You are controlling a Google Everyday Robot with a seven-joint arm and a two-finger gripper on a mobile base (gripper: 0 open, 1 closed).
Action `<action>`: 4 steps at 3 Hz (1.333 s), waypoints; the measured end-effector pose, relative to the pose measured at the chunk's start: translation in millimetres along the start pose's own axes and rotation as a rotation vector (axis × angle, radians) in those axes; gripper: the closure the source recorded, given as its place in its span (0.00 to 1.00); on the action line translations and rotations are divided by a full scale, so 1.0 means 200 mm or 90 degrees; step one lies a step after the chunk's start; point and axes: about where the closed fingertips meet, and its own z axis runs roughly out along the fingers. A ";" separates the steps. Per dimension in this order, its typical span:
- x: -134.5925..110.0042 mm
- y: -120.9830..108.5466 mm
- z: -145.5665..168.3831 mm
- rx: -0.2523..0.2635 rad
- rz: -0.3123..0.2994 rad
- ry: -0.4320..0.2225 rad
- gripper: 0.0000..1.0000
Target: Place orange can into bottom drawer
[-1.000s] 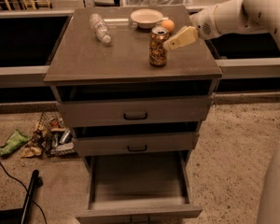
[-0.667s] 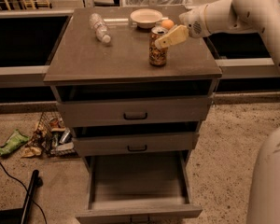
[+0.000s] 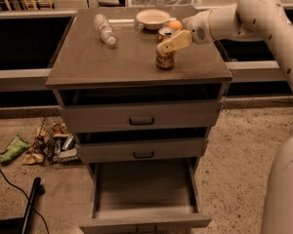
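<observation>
The orange can [image 3: 164, 58] stands upright on the cabinet top [image 3: 112, 57], right of the middle. My gripper [image 3: 170, 39] reaches in from the right at the can's upper part. One cream finger [image 3: 175, 42] crosses in front of the can and the other is hidden behind it; the gripper looks open around the can. The bottom drawer [image 3: 144, 189] is pulled out wide below and is empty. The two shallower drawers above it are slightly ajar.
A clear plastic bottle [image 3: 104, 28] lies at the back left of the top. A white bowl [image 3: 153, 17] and a round orange fruit [image 3: 175, 25] sit behind the can. Litter [image 3: 49, 143] and a dark cable [image 3: 29, 204] lie on the floor to the left.
My gripper has moved left from beside the can to its upper part, with a finger now in front of it. The can has not moved.
</observation>
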 end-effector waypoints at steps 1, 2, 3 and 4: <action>0.00 0.01 0.04 -0.001 0.004 -0.023 0.16; 0.00 0.03 0.06 -0.002 0.006 -0.036 0.39; -0.01 0.05 0.04 -0.004 0.004 -0.045 0.62; -0.13 0.12 -0.06 -0.029 -0.023 -0.096 0.85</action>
